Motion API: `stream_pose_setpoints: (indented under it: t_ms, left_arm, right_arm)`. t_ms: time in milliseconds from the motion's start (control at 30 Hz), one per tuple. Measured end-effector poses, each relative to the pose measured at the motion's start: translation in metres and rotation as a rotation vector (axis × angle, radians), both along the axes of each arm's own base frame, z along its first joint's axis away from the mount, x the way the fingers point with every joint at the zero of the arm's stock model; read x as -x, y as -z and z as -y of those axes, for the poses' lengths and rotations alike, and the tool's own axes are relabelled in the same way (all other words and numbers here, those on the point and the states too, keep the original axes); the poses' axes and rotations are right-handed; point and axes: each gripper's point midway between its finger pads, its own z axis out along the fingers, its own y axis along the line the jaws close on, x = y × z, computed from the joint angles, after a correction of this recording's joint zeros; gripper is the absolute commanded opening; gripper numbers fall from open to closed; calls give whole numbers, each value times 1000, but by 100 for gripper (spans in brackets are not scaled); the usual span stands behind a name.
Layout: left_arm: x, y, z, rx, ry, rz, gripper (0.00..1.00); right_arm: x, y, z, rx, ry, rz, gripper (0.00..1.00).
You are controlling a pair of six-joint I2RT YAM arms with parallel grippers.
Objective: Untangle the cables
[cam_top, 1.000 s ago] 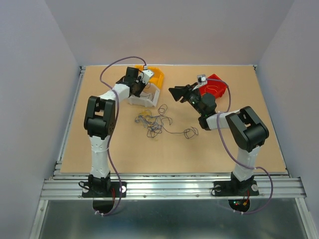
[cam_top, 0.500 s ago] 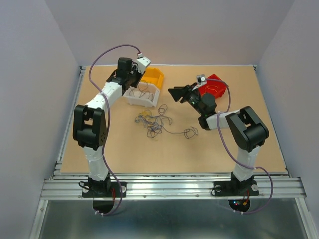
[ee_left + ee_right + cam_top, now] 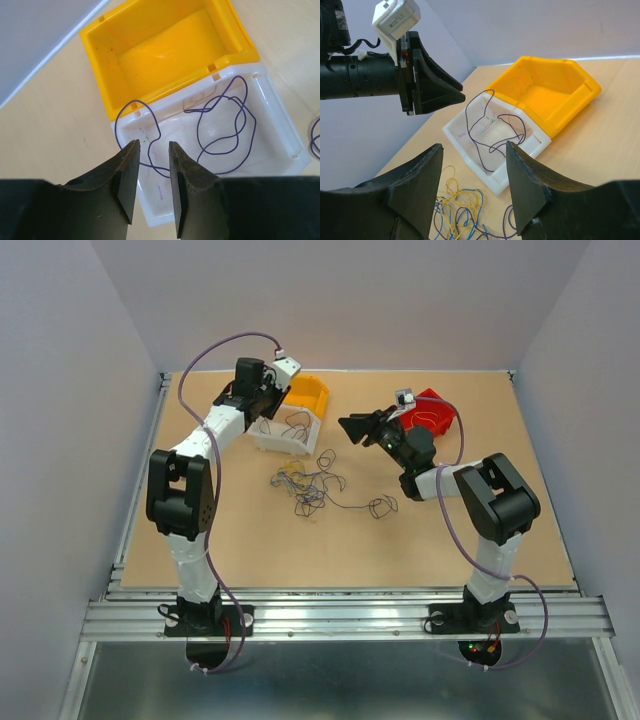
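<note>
Loose cables lie tangled on the bench; my right fingers hang wide, empty, above it; farther, my left fingers, narrowly parted, grip nothing, arm stretched over the white bin with one purple strand inside.

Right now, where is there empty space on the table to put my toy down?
The wide bare strip of table between the cables and the near edge is free. So is the right side, past the red bin. It's crowded in the middle where the cables sprawl, and around the white bin and yellow bin.
</note>
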Motion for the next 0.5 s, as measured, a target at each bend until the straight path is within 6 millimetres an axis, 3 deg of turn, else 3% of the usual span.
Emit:
stream_pose_setpoints:
  t_ms: [133, 333, 467, 500]
  left_arm:
    - [-5, 13, -9, -5, -23, -19, 41]
    - [-12, 56, -26, -36, -67, -105, 41]
    - [-13, 72, -32, -48, -88, -145, 27]
    - [-13, 74, -32, -48, -89, -149, 16]
  right_arm:
    - [1, 0, -1, -2, -6, -2, 59]
    - [0, 0, 1, -4, -5, -4, 59]
    - [0, 0, 1, -4, -5, -4, 58]
    - [0, 0, 1, -5, -6, -5, 58]
